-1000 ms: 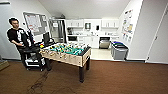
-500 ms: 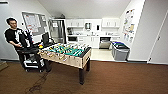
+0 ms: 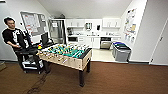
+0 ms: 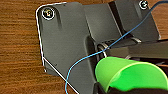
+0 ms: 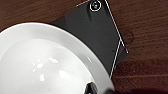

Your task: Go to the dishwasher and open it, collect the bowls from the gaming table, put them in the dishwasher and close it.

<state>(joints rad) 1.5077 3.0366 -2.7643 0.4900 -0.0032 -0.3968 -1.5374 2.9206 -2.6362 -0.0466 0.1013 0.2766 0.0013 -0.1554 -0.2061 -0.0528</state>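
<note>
A bright green bowl (image 4: 130,75) shows large in the left wrist view, hanging over the brown floor with my left gripper (image 4: 105,89) shut on its rim. In the right wrist view a glossy white bowl (image 5: 45,65) is held the same way, my right gripper (image 5: 93,88) shut on its edge. The gaming table (image 3: 67,56), a wooden table-football table with a green field, stands a short way ahead, left of centre. The steel-fronted dishwasher (image 3: 105,44) sits under the counter in the kitchen at the back; whether its door is open is too small to tell.
A person (image 3: 13,37) stands at the left behind a dark cart (image 3: 30,60), close to the table's far end. Grey bins (image 3: 121,51) stand by the right wall. White cabinets (image 3: 90,41) line the back. Brown floor stretches between me and the kitchen tiles.
The whole head view has shifted slightly, so the camera has moved a little. The person has edged a bit to the left. The table stays where it was.
</note>
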